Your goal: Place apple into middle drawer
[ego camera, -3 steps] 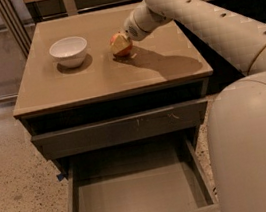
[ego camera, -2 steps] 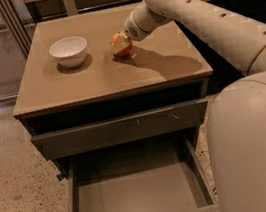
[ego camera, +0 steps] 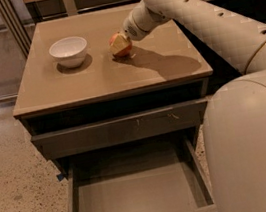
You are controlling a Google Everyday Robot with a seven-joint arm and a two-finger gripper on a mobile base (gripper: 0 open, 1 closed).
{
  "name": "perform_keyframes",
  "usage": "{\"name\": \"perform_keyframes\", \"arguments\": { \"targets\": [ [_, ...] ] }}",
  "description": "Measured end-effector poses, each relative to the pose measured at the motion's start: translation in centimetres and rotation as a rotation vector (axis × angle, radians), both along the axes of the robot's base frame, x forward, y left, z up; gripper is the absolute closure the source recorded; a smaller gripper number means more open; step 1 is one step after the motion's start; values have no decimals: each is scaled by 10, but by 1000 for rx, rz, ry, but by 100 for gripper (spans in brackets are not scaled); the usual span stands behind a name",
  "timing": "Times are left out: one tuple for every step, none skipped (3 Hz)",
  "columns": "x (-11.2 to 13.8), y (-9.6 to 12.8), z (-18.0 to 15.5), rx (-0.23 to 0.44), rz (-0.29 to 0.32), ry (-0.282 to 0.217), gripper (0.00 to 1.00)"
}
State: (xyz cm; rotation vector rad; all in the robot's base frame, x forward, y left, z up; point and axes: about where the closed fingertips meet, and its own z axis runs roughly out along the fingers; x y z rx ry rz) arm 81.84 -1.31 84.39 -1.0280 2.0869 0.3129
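On top of the bench, in the only camera view, the apple sits near the middle of the surface, a little toward the back. The hand is directly at the apple, touching its upper right side, at the end of the white arm that reaches in from the right. I cannot tell whether the hand is clamped on the apple or only placed against it. A white bowl stands to the left of the apple, apart from it. Under the bench top, a closed drawer front shows pale scratch marks. Below it, the middle drawer is pulled out toward the camera, and its flat grey floor is bare. The robot's large white body fills the lower right.
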Motion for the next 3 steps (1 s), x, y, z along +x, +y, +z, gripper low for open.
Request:
{"name": "perform_keyframes", "arguments": {
  "targets": [
    [-8, -7, 11, -9, -6, -12, 100],
    [-19, -17, 29, -8, -12, -40, 100],
    [-38, -41, 52, 12, -38, -79, 100]
  ]
}}
